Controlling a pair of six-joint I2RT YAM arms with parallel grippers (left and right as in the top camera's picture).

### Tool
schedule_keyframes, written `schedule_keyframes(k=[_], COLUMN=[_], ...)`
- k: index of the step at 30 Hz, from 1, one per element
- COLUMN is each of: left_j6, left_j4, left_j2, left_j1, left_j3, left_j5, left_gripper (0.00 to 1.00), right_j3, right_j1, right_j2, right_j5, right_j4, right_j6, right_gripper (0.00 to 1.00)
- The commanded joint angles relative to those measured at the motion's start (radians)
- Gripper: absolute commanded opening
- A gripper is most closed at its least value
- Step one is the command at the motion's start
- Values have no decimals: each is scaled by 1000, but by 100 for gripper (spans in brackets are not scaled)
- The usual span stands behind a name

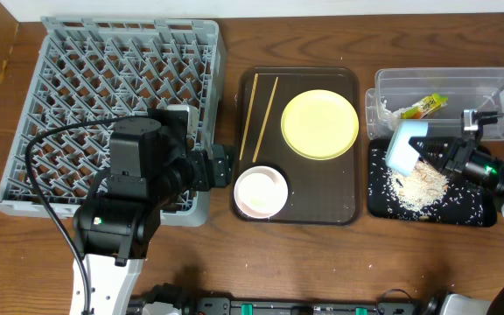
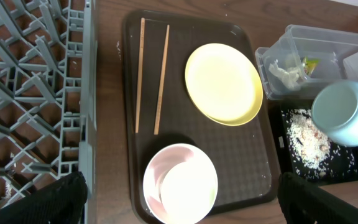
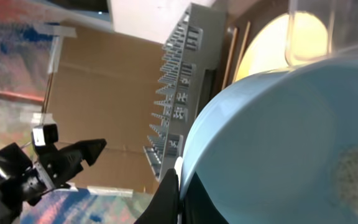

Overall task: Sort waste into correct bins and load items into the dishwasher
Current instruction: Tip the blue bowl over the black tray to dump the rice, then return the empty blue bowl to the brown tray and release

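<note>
The right gripper (image 1: 436,156) is clamped on the rim of the light blue bowl (image 1: 404,145), which is tipped on its side over the shallow black rectangular tray (image 1: 484,214) where whitish rice crumbs (image 1: 420,182) lie. The large grey pegged plastic dish rack (image 1: 103,87) lies well to its left, beyond the dark brown serving tray (image 1: 322,192). The left gripper (image 1: 224,166), spread wide and empty, sits beside that rack.

Right hand (image 1: 427,156) grips light blue bowl (image 1: 402,146), tilted over black tray (image 1: 475,208); crumbs (image 1: 421,182) heaped beneath.
</note>
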Motion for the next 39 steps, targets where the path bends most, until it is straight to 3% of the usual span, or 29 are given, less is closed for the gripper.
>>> schedule_keyframes(k=[1, 4, 7, 10, 13, 16, 19, 22, 25, 31, 36, 39], left_j6=[-1, -2, -2, -1, -1, -2, -1, -2, -1, -1, -1, -1], left_j4=[-2, -2, -2, -2, -2, -2, -2, -2, -2, -2, -2, -2], left_j2=[0, 0, 0, 0, 0, 0, 0, 0, 0, 0, 0, 0], left_j1=[-3, -3, -3, -3, -3, -3, -3, -3, -3, -3, -3, -3], left_j3=[20, 20, 20, 20, 20, 20, 20, 20, 20, 20, 20, 20], left_j5=[16, 16, 16, 16, 16, 16, 16, 16, 16, 16, 16, 16], left_gripper=[98, 98, 98, 99, 98, 98, 98, 98, 98, 98, 98, 98], right_j3=[1, 1, 1, 1, 1, 1, 1, 1, 1, 33, 114, 172], right_j1=[10, 30, 40, 49, 52, 60, 58, 78, 93, 182, 325, 481], right_j2=[-8, -8, -8, -8, -8, -8, -8, -8, -8, -30, -122, -175], right_j5=[8, -114, 50, -40, 61, -19, 93, 3, 130, 132, 347, 606], right_j4=[5, 95, 21, 67, 0, 73, -4, 53, -30, 55, 23, -129], right_j6=[91, 51, 165, 141, 225, 152, 235, 120, 200, 264, 211, 47], right_gripper=[1, 1, 1, 1, 1, 1, 1, 1, 1, 1, 1, 2])
